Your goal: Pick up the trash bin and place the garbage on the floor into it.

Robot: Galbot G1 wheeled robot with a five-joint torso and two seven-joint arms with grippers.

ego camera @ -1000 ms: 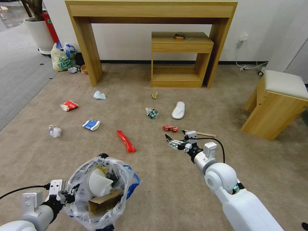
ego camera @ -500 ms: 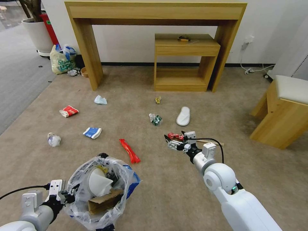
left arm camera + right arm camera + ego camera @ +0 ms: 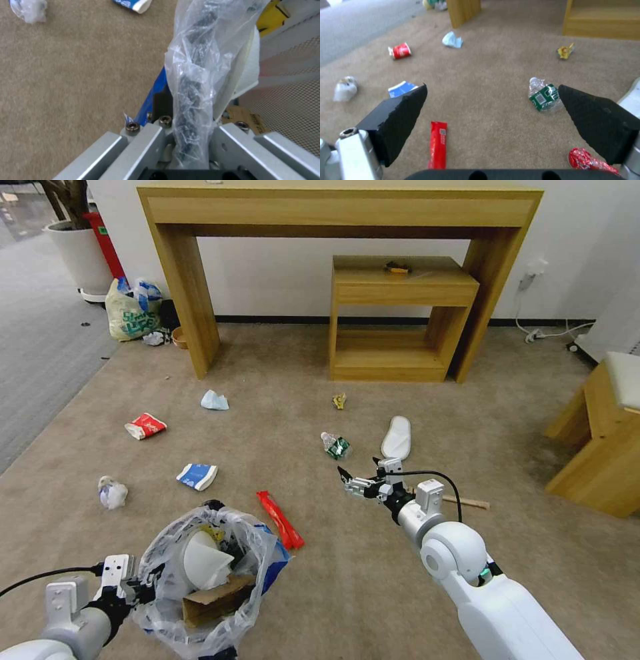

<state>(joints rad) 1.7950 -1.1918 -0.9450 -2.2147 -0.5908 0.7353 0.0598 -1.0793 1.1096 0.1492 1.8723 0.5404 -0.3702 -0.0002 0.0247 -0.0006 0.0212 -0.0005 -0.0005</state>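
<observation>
Carpet [image 3: 320, 593]: matt, rough pile. Trash bin [image 3: 200, 580] liner: clear, crinkled glossy plastic. Console table [image 3: 193, 280]: smooth wood. Red wrapper [image 3: 437, 145]: glossy.

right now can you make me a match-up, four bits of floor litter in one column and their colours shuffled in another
Litter:
1. long flat wrapper
2. slipper
3. crushed carton nearest the trash bin
4. crushed bottle's label

Colours:
A. green
B. white
C. red
D. blue and white

Pairs: 1-C, 2-B, 3-D, 4-A
</observation>
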